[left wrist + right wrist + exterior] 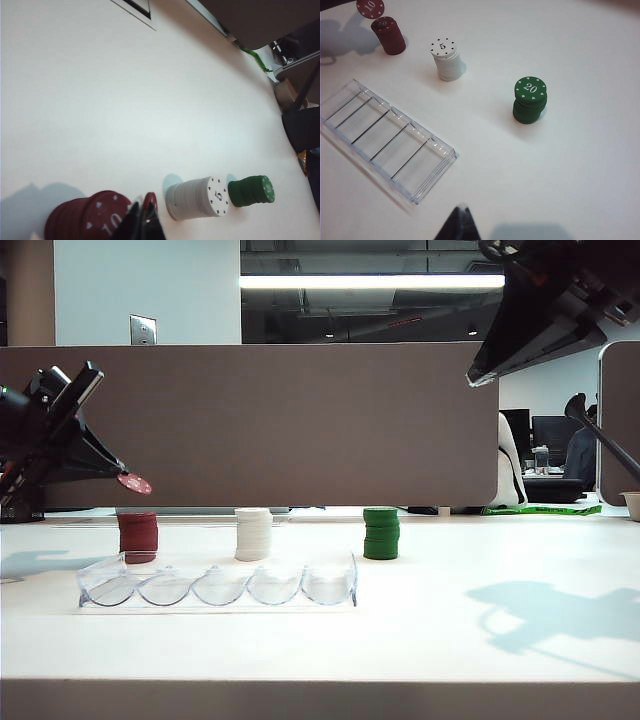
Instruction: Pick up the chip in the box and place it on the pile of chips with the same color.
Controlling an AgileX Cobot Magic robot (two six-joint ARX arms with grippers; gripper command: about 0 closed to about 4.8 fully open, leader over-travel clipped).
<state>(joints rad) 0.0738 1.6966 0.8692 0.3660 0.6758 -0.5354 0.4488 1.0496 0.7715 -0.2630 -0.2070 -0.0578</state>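
The dark red chip (136, 484) with a white "10" hangs a little above the pile of chips (138, 536), a short dark red stack at the left. My left gripper (122, 476) is shut on the chip's edge. The left wrist view has the chip (150, 201) edge-on between the dark fingertips of the left gripper (141, 214), just beside the red pile (90, 220). The clear box (215, 585) lies in front of the stacks, its slots bare. High at the right, my right gripper (474, 378) hangs shut and holds nothing. Its wrist view shows the right gripper (462, 210), chip (370, 7), pile (389, 36) and box (385, 137).
A white stack (253, 533) marked "5" stands in the middle and a green stack (381, 533) marked "20" to its right, both behind the box. A brown partition wall (300, 420) closes off the back of the white table (450, 640).
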